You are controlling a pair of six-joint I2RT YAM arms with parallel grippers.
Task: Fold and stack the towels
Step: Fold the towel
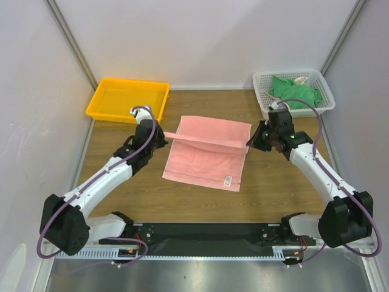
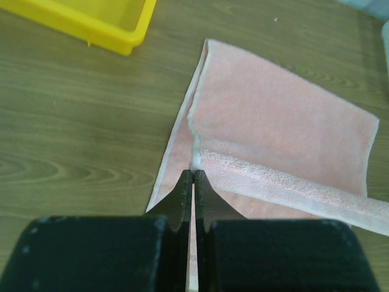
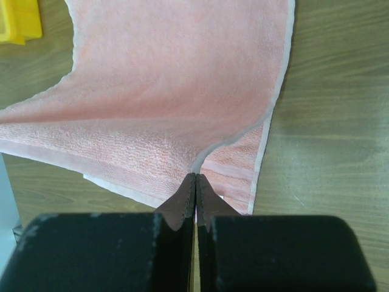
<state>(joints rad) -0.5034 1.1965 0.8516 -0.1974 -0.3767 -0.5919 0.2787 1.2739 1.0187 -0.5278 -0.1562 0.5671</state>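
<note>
A salmon-pink towel [image 1: 206, 161] lies in the middle of the wooden table, its far part raised into a taut strip between my two grippers. My left gripper [image 1: 165, 135] is shut on the strip's left end; the left wrist view shows the hem pinched at the fingertips [image 2: 193, 172] above the flat towel [image 2: 285, 121]. My right gripper [image 1: 249, 143] is shut on the right end, the cloth [image 3: 170, 73] bunching at its tips [image 3: 196, 176]. A green towel [image 1: 290, 91] lies crumpled in the basket.
A yellow plastic tray [image 1: 103, 104] stands at the back left, near the left arm, its corner showing [image 2: 115, 39]. A white mesh basket [image 1: 325, 91] stands at the back right, just behind the right gripper. White walls close in the table on three sides.
</note>
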